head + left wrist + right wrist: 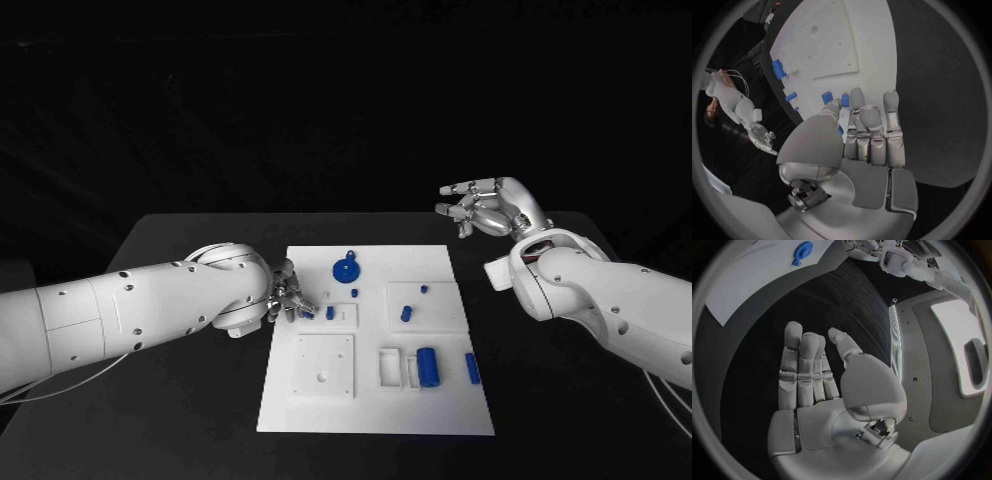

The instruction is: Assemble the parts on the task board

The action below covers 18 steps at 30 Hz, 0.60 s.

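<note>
the left robot hand [870, 137] reaches over the edge of the white task board [848, 45], fingers bent, thumb and index finger close together, fingertips [891, 101] by two small blue parts [834, 98]. more blue parts [779, 69] are scattered across the board above the black surface [936, 100].

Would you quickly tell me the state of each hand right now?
Left hand: at the task board's edge, grip cannot be told.
Right hand: open, holding nothing.

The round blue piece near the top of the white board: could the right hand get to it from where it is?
Probably yes. The right hand is open, off the task board, and nothing lies between it and the round blue part.
</note>
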Each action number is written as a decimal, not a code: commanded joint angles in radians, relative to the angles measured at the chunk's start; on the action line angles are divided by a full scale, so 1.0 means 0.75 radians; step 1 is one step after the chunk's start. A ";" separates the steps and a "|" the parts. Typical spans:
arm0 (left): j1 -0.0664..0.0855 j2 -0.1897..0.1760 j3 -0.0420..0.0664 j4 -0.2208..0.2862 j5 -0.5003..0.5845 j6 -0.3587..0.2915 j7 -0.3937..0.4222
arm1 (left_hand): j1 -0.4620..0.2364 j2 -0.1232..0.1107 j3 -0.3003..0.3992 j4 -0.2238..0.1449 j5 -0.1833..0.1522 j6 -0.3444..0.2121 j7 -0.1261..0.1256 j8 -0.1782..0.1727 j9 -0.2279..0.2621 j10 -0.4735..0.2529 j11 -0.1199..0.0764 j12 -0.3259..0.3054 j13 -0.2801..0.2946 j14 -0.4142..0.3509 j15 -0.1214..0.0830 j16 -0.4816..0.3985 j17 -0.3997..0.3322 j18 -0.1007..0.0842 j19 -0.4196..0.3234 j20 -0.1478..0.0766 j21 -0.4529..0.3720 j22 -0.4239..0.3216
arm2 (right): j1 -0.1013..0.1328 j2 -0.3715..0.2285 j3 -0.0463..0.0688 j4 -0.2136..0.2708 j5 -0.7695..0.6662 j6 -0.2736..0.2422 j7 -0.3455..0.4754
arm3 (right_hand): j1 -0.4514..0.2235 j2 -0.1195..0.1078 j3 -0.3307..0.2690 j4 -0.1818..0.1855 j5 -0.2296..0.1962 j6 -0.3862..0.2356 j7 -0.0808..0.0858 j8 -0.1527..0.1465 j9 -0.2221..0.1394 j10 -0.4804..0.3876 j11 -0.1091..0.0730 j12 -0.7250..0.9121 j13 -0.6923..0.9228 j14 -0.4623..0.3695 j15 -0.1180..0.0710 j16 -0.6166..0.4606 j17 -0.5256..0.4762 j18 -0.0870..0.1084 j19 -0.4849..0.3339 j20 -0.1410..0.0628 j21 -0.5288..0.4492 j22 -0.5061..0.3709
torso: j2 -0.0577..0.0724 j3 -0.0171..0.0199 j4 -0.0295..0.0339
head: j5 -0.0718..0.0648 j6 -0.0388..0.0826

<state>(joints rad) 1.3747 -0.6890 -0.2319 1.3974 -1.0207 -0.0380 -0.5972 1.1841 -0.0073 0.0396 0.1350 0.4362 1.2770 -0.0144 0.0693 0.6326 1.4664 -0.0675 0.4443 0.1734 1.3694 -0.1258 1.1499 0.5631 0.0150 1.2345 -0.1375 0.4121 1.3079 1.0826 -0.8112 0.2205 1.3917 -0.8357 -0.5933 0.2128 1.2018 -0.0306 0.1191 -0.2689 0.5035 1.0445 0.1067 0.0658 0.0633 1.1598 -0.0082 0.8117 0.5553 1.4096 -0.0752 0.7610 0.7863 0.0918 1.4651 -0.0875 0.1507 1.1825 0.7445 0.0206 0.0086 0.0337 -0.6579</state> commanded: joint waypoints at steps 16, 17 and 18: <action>0.000 0.004 0.001 0.002 0.091 -0.015 0.048 | 0.074 0.077 0.152 -0.153 0.191 -0.022 0.012 0.018 0.051 0.063 0.010 -0.013 0.002 -0.010 0.003 0.000 -0.006 -0.019 -0.008 -0.003 -0.004 0.027 | -0.003 0.001 0.001 0.000 -0.005 0.018 0.012 | -0.007 0.003 0.003 0.004 0.005 0.000 0.003 -0.006 -0.001 -0.012 -0.001 0.004 -0.002 0.001 0.000 -0.004 0.001 0.007 0.041 -0.007 -0.004 -0.001 | 0.000 -0.0014 -0.0005 | -0.002 0.000; 0.000 0.004 0.001 0.002 0.094 -0.019 0.051 | 0.055 0.078 0.171 -0.177 0.191 -0.029 0.009 0.019 0.073 0.064 0.012 -0.011 0.003 -0.009 0.004 0.001 -0.006 -0.019 -0.009 -0.003 -0.001 0.027 | -0.003 0.001 0.001 0.000 -0.005 0.018 0.013 | -0.007 0.003 0.003 0.004 0.005 0.000 0.003 -0.006 -0.001 -0.012 -0.001 0.004 -0.002 0.001 0.000 -0.004 0.001 0.007 0.041 -0.007 -0.004 -0.001 | 0.000 -0.0014 -0.0009 | -0.003 0.000; 0.000 0.003 0.001 0.002 0.096 -0.023 0.053 | 0.049 0.085 0.181 -0.191 0.193 -0.026 0.011 0.020 0.084 0.063 0.010 -0.011 0.003 -0.009 0.003 0.002 -0.007 -0.018 -0.010 -0.003 0.002 0.027 | -0.003 0.001 0.001 0.000 -0.005 0.018 0.013 | -0.007 0.003 0.003 0.004 0.005 0.000 0.003 -0.006 -0.001 -0.012 -0.001 0.004 -0.002 0.001 0.000 -0.004 0.001 0.007 0.041 -0.007 -0.004 -0.001 | 0.000 -0.0015 -0.0009 | -0.003 0.000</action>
<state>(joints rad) 1.3748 -0.6887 -0.2318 1.3948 -0.9770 -0.0410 -0.5832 1.2074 0.0299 0.0892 0.0795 0.5767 1.2626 -0.0070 0.0804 0.6880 1.4613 -0.0619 0.4358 0.1746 1.3666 -0.1192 1.1500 0.5590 0.0150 1.2345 -0.1375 0.4081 1.3077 1.0814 -0.8110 0.2205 1.3914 -0.8357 -0.5926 0.2127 1.2018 -0.0306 0.1191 -0.2689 0.5035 1.0445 0.1066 0.0658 0.0633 1.1598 -0.0082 0.8117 0.5546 1.4096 -0.0752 0.7610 0.7863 0.0919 1.4651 -0.0875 0.1508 1.1824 0.7445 0.0196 0.0081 0.0315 -0.6583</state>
